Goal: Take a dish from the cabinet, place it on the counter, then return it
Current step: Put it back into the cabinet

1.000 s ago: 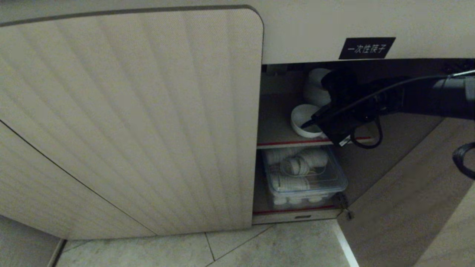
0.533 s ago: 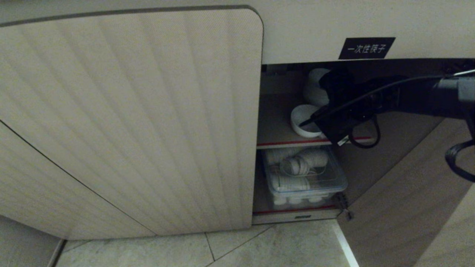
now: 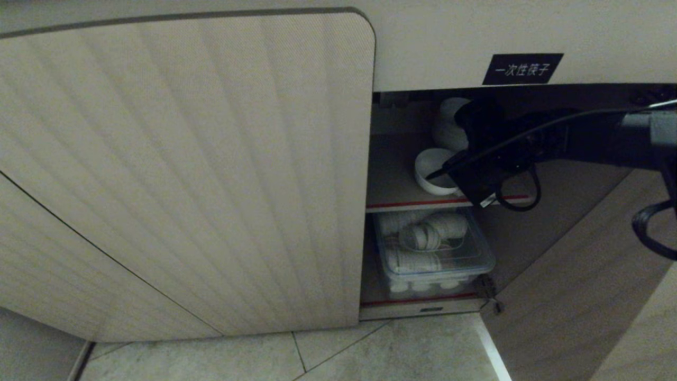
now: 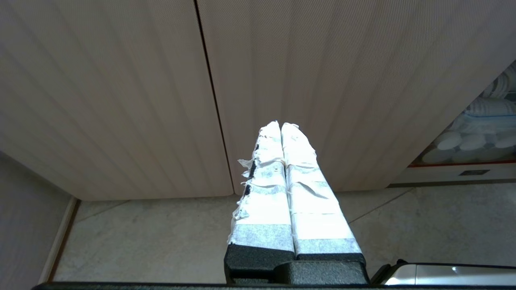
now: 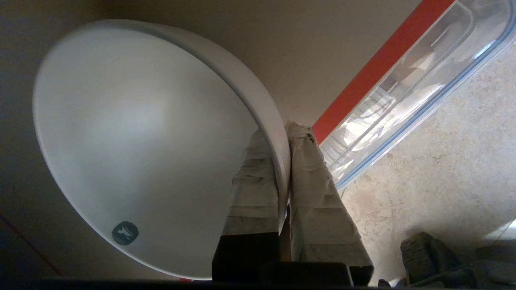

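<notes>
Inside, the right arm (image 3: 592,140) reaches nearly level from the right edge of the head view into the open half of the cabinet (image 3: 185,174), its wrist above the red-edged upper shelf (image 3: 391,182). Right gripper (image 5: 287,133) is clamped on the rim of the dish (image 5: 133,133): one taped finger (image 5: 252,193) lies inside the bowl, the other against the outer wall. Dish, a plain white bowl with a small dark mark near its rim, sits at the front of that shelf, just beside a stack of white bowls (image 3: 449,124) further in. Below, a clear plastic box (image 3: 436,251) of white-wrapped stacks occupies the lower shelf. Black label (image 3: 522,68) with white characters sits above the opening. Left gripper (image 4: 281,125) hangs low before the closed fluted doors, over the tiled floor (image 4: 153,237), taped fingers pressed together, holding nothing.
</notes>
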Tool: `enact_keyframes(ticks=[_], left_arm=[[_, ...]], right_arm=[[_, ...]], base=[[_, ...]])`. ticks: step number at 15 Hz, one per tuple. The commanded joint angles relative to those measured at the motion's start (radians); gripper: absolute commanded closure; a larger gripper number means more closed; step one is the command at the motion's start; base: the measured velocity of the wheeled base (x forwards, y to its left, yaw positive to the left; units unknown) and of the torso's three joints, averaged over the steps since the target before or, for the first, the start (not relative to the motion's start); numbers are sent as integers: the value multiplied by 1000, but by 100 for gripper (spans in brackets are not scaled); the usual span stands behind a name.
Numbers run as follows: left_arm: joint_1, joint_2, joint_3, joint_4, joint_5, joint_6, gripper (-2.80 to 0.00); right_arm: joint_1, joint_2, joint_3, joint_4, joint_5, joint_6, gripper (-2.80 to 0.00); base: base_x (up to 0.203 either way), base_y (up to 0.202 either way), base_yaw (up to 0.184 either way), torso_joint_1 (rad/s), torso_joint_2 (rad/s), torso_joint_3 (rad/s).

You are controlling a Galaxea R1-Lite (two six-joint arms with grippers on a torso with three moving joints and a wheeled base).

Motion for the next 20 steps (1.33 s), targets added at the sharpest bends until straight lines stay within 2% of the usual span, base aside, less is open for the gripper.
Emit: enact_keyframes(ticks=[1,16,17,20], left_arm=[[0,0,0,0,0,0,0],[0,0,0,0,0,0,0],[0,0,0,0,0,0,0],[0,0,0,0,0,0,0]], right_arm=[[1,4,0,4,-3,6,0],[1,14,-10,-3,-18,6,0],[1,14,-10,-3,-18,6,-280],[1,14,-10,-2,-20,5,-280]], base=[[0,0,0,0,0,0],[0,0,0,0,0,0],[0,0,0,0,0,0],[0,0,0,0,0,0]])
